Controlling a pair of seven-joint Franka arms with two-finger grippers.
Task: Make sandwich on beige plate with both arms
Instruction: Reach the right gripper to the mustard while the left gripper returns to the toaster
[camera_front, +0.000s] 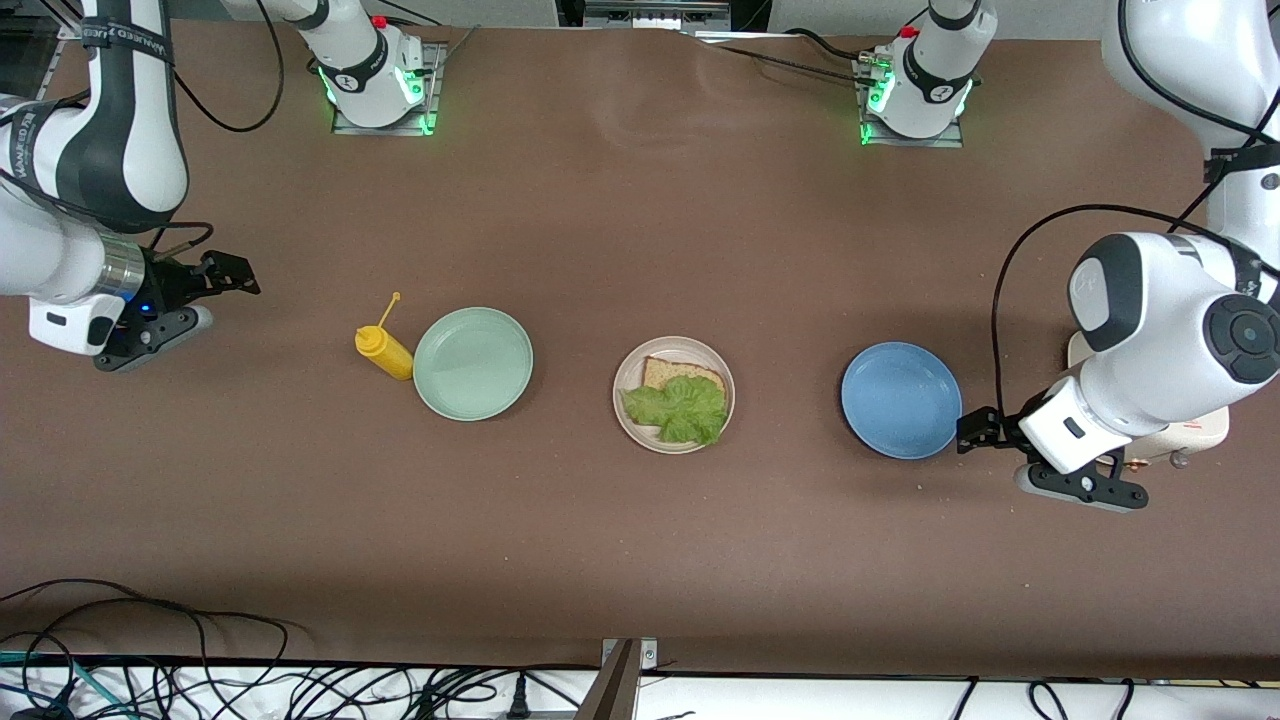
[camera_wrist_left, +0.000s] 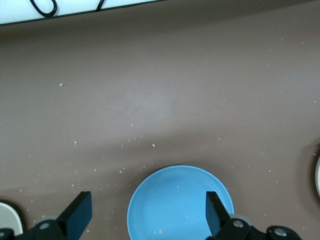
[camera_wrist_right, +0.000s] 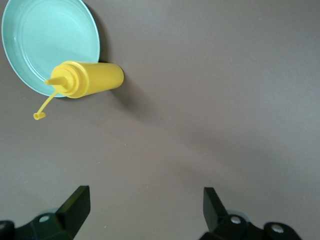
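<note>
On the beige plate (camera_front: 628, 408) at mid-table lie one bread slice (camera_front: 682, 375) and a lettuce leaf (camera_front: 679, 407), a top slice apparently still wanting, while the left gripper (camera_front: 985, 431) by the blue plate (camera_front: 900, 399) and the right gripper (camera_front: 218, 275) near the mustard bottle (camera_front: 385, 351) hang wide open and empty.

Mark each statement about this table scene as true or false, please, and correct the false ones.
1. A lettuce leaf lies on a bread slice on the beige plate. True.
2. A second bread slice covers the lettuce. False: the leaf is uncovered.
3. The yellow squeeze bottle stands beside the mint-green plate. True.
4. The blue plate holds bread. False: only crumbs show in it.
5. The left gripper and right gripper both grip something. False: both have open fingers holding nothing.
</note>
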